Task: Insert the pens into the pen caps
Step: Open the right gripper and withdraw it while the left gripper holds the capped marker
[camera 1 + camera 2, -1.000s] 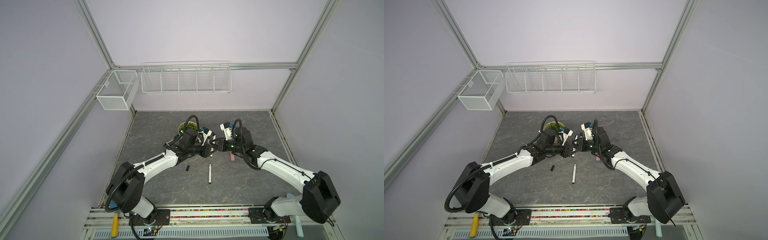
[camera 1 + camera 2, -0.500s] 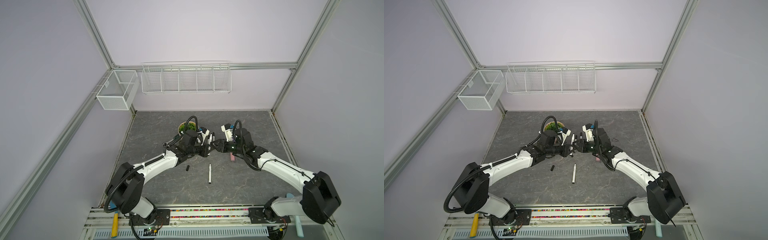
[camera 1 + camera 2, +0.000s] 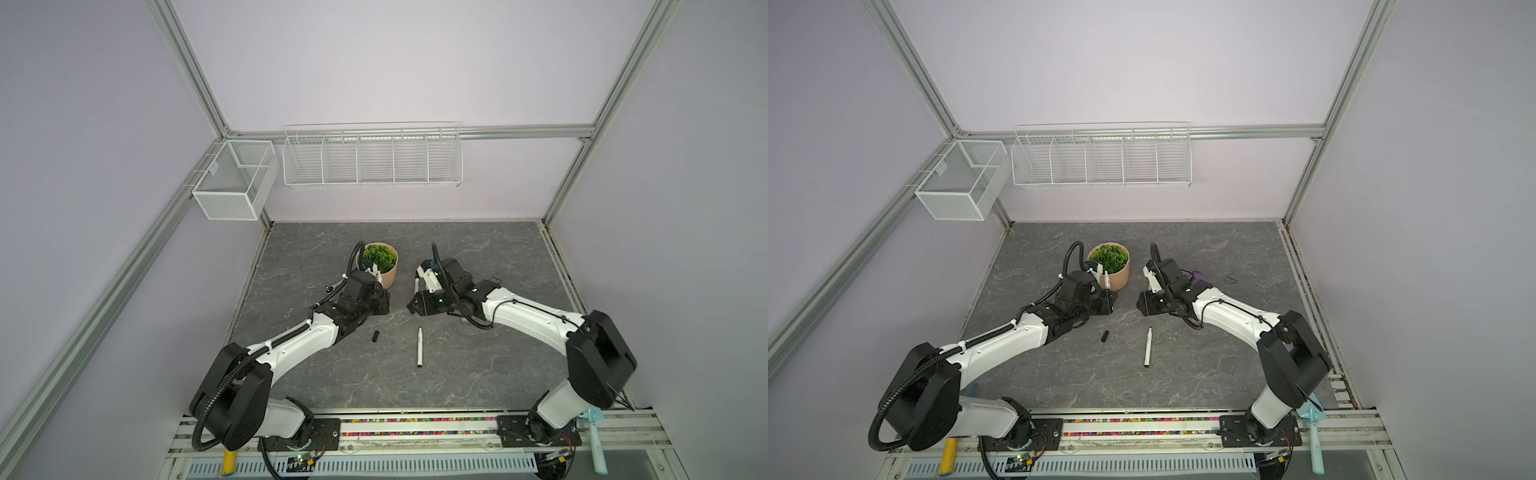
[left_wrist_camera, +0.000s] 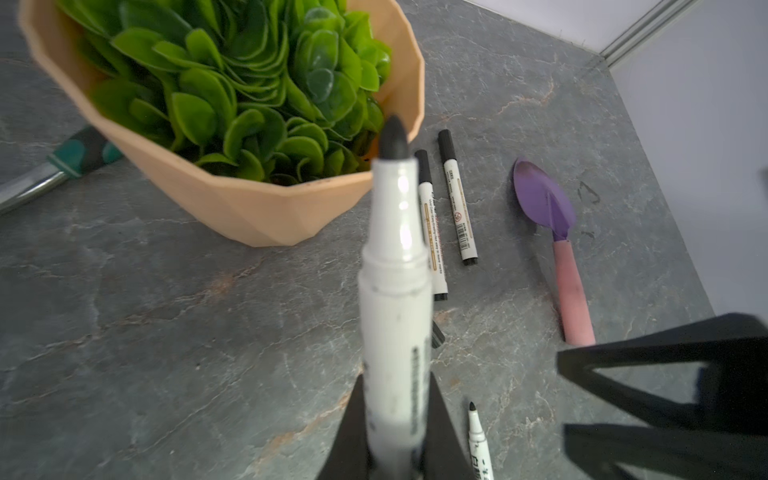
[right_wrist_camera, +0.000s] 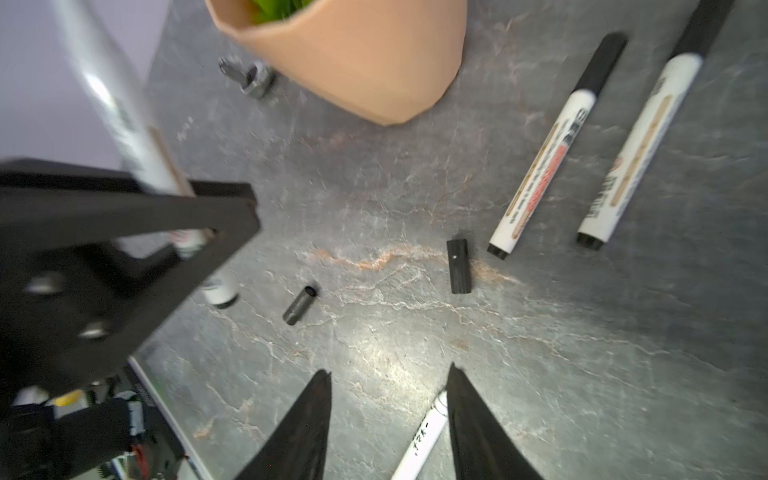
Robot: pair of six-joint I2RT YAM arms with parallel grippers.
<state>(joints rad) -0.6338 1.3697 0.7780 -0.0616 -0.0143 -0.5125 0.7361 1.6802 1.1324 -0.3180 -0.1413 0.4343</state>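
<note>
Shows, well to the near side of the plant pot [image 3: 380, 270] on the grey stone-look table [image 3: 478, 374], an uncapped pen [image 3: 419, 347] lying flat, dark tip toward the pot. Finds a loose pen cap [image 3: 375, 336] alone on that same near side, a little closer to the pot and straight in front of it. Catches the left gripper [image 4: 397, 376] just in front of the pot, clamped on a second uncapped pen [image 4: 395, 291], barrel rising out of the jaws and black tip up toward the pot's rim. Catches the right gripper [image 5: 388, 415] off the pot's front right, jaws apart and holding nothing, only bare table and the lying pen visible between the fingers [image 5: 307, 428]. Picks out a second loose cap [image 5: 459, 266] on the table in front of the pot's right side, just off the butt ends of two capped pens [image 4: 457, 199] lying side by side, close but apart, just right of the pot. Adds a purple scoop [image 4: 544, 203] with a pink handle farther right of the pot and a metal wrench [image 4: 41, 174] with a green-banded grip on the pot's left. Ends high beyond the pot at a white mesh bin [image 3: 235, 178] and a long white wire rack [image 3: 372, 156] hung on the frame.
</note>
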